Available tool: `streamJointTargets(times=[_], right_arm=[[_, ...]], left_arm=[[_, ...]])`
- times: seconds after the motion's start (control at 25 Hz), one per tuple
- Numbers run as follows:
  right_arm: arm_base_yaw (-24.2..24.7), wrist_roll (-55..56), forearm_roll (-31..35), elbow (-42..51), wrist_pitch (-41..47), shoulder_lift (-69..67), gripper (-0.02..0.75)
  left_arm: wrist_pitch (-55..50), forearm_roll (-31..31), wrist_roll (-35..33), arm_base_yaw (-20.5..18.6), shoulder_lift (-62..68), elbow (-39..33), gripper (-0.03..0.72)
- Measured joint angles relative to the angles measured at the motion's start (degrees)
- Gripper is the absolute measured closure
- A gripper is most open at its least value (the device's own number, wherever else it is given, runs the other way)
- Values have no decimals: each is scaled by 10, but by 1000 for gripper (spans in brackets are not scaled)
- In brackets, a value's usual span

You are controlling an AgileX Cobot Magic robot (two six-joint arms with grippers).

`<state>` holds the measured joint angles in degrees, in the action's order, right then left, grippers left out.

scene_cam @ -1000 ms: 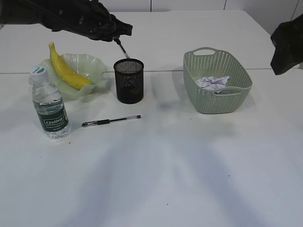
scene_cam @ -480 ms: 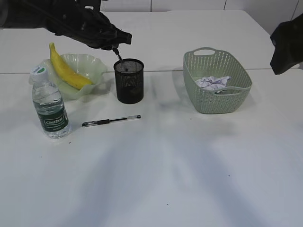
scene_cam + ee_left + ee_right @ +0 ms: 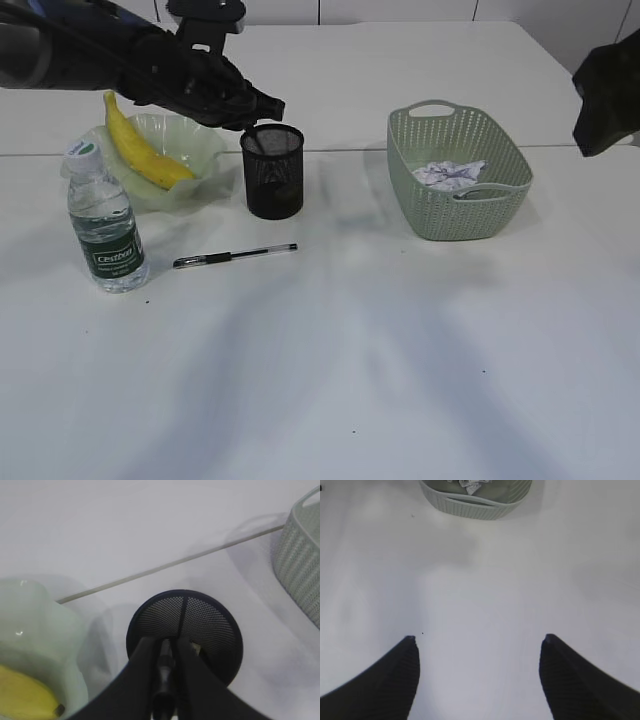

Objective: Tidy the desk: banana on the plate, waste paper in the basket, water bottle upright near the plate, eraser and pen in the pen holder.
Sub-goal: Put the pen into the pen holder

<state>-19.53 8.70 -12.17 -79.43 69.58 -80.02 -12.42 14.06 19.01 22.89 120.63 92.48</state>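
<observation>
pen holder (image 3: pixel 273 170), the black mesh cup, stands just left of the middle of the table between the plate (image 3: pixel 190 140) and the basket (image 3: pixel 458 170), and it is where the work is now. the left gripper (image 3: pixel 167 667) hangs right over its mouth, its jaws pinched shut on a thin dark pen (image 3: pixel 163 680) whose tip is already down inside the rim; in the left wrist view a small pale thing lies on the holder's floor, perhaps the eraser, though i cannot tell. so the step in hand looks like dropping this pen into the holder. the next move calls for opening the jaws with the pen aimed well inside the rim, then lifting straight up so the cup is not tipped.

the right gripper (image 3: pixel 477 675) hangs above bare table at the right side, jaws spread wide and holding nothing.

counted: one banana (image 3: pixel 140 148), lying on the plate; one water bottle (image 3: pixel 104 222), upright just beside the plate toward the left edge; one ball of waste paper (image 3: pixel 448 176) in the basket; two pens, one in the jaws and a second pen (image 3: pixel 235 256) lying flat on the table in front of the holder, which i judge comes next.
</observation>
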Motion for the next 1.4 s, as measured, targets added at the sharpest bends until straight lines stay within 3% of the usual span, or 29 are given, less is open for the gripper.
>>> streamJointTargets(times=[0.24,0.68,1.08,1.4], right_arm=[[0,0,-7,0,0,0,183],[0,0,-8,0,0,0,183],[0,0,-8,0,-1,0,183],[0,0,-8,0,-2,0,183]], left_arm=[[0,4,0,0,7,0,605],[3,4,0,0,7,0,438],[-6,14,0,0,-40,0,431],[-81,32,0,0,-131,0,447]])
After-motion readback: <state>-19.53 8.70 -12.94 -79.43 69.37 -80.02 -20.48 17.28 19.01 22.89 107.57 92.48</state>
